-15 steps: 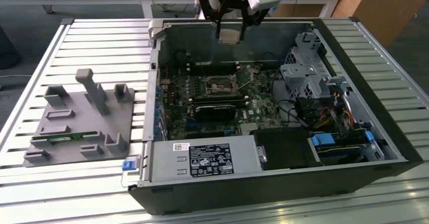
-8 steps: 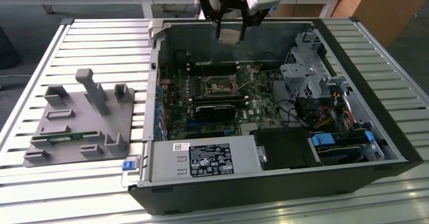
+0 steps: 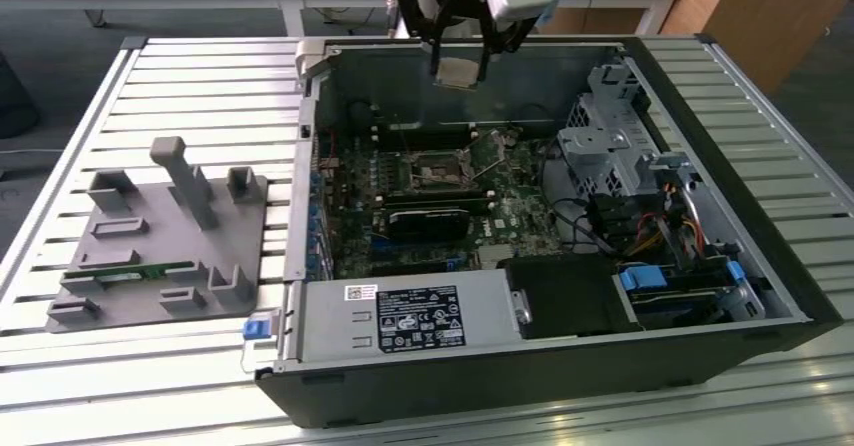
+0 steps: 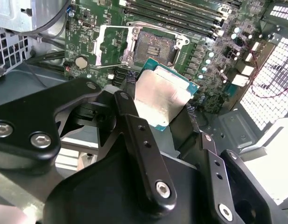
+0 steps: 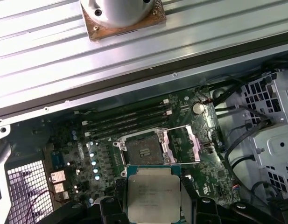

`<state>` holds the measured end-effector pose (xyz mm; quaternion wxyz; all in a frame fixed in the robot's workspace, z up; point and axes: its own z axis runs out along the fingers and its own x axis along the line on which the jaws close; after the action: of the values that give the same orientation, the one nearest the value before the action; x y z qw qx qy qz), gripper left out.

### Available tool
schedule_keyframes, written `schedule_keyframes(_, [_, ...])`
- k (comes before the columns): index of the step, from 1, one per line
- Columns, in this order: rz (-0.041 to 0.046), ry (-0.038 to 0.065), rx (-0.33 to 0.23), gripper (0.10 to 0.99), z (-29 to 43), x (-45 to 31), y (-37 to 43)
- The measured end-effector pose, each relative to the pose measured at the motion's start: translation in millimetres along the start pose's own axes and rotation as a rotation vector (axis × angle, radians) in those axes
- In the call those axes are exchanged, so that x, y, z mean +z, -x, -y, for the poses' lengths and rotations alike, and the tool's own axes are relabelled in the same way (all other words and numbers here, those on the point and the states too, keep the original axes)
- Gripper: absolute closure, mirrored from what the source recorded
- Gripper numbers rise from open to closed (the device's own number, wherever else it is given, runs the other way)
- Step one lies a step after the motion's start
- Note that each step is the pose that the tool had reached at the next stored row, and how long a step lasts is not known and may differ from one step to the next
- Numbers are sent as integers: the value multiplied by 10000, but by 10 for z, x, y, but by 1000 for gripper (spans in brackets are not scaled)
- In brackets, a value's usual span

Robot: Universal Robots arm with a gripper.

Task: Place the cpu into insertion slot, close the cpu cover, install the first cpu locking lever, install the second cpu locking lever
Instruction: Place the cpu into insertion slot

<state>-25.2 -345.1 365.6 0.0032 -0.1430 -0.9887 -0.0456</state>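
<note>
I see the gripper (image 4: 162,100) pinching the cpu (image 4: 165,95) by two opposite edges between its black fingers (image 4: 139,140). The silvery-beige top and the teal border of the chip are exposed in both wrist views. In the exterior view, the gripper (image 3: 461,64) hangs over the far wall of the open computer case (image 3: 747,266). The cpu (image 3: 458,71) is in the air, tilted, well above the motherboard (image 3: 400,221) and touching nothing but the fingers. In the first wrist view, the cpu (image 5: 154,193) sits between the finger ends of the gripper (image 5: 154,207). The insertion slot (image 5: 144,150) lies beyond it on the board with its dark centre uncovered. The cpu cover (image 5: 183,143) is swung open off the slot and stands beside it, on the side of the coin cell battery (image 5: 198,108). The second wrist view confirms this: the insertion slot (image 4: 155,46) is bare and the cpu cover (image 4: 113,44) is folded back next to it. The long memory slots (image 5: 129,119) run along the other side of the slot. A power supply (image 3: 400,318) occupies the near corner of the case. A gray fixture tray (image 3: 160,236) rests on the slatted table (image 3: 200,86), toward the exterior view's left.
</note>
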Motion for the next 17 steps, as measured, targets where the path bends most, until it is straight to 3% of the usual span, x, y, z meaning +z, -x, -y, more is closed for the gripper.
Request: schedule_keyframes(17, [169,26,1850,545,2,9,-3])
